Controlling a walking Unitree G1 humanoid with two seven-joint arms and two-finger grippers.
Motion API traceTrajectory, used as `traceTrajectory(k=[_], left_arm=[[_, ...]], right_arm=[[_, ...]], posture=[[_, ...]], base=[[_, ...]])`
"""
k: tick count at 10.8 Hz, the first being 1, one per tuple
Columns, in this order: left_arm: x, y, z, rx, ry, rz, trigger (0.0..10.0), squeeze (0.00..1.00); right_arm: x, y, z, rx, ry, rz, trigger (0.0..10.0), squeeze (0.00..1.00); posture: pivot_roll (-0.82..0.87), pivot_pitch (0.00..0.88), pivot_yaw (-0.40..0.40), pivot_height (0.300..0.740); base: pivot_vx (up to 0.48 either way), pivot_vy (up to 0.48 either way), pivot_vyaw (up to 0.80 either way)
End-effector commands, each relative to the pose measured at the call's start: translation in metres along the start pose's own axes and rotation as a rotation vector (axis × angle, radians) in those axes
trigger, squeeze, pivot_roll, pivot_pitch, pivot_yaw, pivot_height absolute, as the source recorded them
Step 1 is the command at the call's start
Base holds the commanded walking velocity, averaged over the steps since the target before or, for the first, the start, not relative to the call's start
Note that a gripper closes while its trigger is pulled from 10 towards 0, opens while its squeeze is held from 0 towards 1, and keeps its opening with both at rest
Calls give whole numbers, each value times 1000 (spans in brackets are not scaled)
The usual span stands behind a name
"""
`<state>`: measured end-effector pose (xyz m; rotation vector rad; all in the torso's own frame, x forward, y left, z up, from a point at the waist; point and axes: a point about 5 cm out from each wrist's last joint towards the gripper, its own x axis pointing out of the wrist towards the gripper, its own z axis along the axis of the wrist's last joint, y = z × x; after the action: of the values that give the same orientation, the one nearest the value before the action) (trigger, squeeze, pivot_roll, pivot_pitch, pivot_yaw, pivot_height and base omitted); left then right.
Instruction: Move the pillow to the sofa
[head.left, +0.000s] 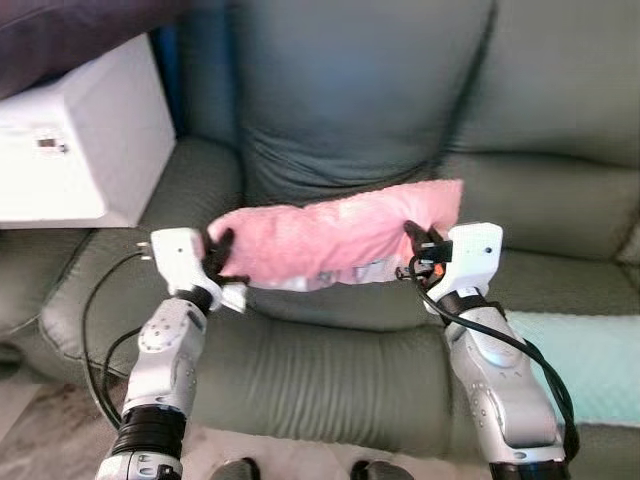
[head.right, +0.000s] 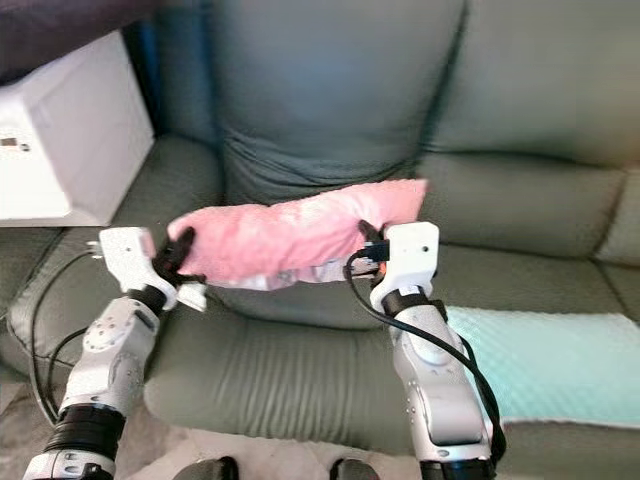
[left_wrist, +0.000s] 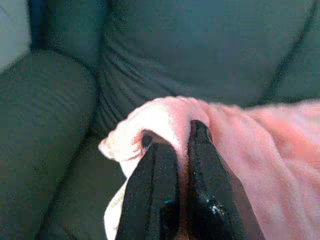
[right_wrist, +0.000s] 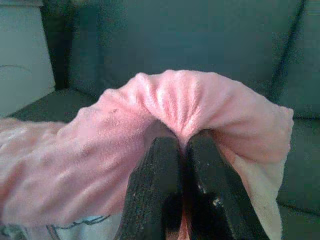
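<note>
Pillow (head.left: 335, 240) hangs in the air above the front part of the sofa (head.left: 340, 370) seat, with the left gripper (head.left: 216, 262) pinching one end and the right gripper (head.left: 418, 243) pinching the other, fingers (left_wrist: 152, 170) pressed tight on the cloth. The carrying step looks nearly finished; next I think both arms must lower it onto the seat and then let go together. The pillow is soft, pink and fuzzy, sagging long between the grippers, while the sofa is grey-green and smooth like leather, with ribbed folds at the front edge
</note>
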<state>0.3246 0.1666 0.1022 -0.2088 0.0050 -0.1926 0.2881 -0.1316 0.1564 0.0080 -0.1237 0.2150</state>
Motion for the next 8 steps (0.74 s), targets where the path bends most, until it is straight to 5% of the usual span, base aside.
traceTrajectory(k=[1,5,8], left_arm=[[-1,0,-10,39,54,-26,10000,0],[-3,19,-33,148,159,17,10000,0],[-11,24,-33,175,132,8,10000,0]], right_arm=[[-1,0,-4,10,2,-18,10000,0],[1,-13,-31,118,110,-95,10000,0],[-6,-16,-35,120,116,-118,10000,0]], posture=[[-119,151,-24,740],[-119,197,-9,740],[-112,262,10,740]], base=[[0,0,0],[0,0,0],[0,0,0]])
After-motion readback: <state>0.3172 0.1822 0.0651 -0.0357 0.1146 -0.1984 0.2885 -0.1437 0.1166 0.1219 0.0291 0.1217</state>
